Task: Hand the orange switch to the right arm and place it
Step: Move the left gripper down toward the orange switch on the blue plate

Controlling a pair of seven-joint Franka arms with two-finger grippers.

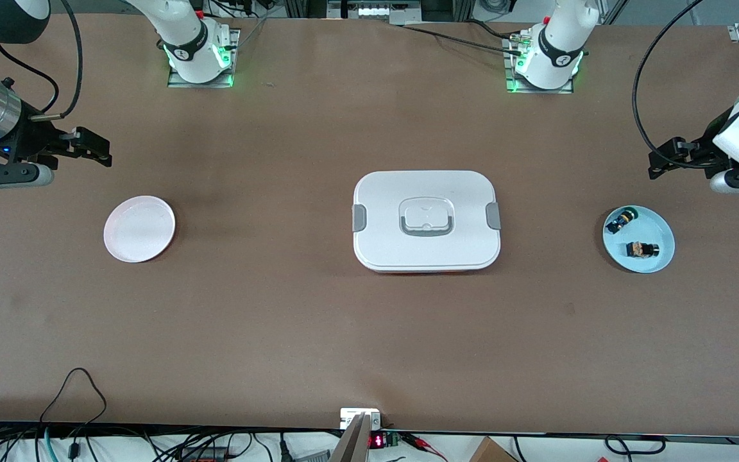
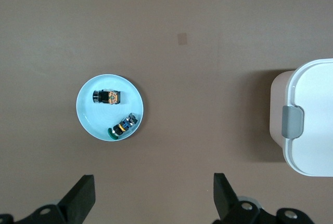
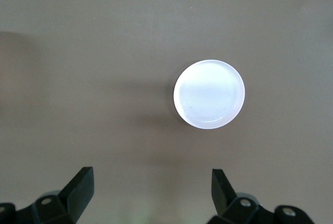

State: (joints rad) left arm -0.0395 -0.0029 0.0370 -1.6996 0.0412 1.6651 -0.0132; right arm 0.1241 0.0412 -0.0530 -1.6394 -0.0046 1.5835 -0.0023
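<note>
1. The orange switch (image 1: 641, 249) lies on its side in the light blue plate (image 1: 659, 226) at the right of the front view, toward the left arm's end of the bench (image 1: 369, 333). It rests loose, touched by nothing.
2. A second small black part with a yellow-green end (image 1: 621, 221) shares the plate, farther from the front camera than the switch and apart from it. The gap between them should, I judge, leave room to take one without nudging the other.
3. The left gripper (image 1: 661, 162) hangs at the right edge of the front view, in the air near the blue plate but not over it. Its jaws stand wide and hold nothing. In the left wrist view the plate and the switch (image 2: 107, 97) lie ahead of the spread fingers (image 2: 78, 198), so the arm looks poised for the pickup.
4. The right gripper (image 1: 90, 147) hangs at the left edge of the front view, up from the empty white plate (image 1: 139, 229). Its jaws are wide too and empty; this arm waits.
5. The white plate sits toward the right arm's end, likely the drop spot, which is why a hand-over is needed.
6. A closed white lidded box (image 1: 426, 220) sits mid-bench between the plates; any hand-over would probably happen above it.
</note>
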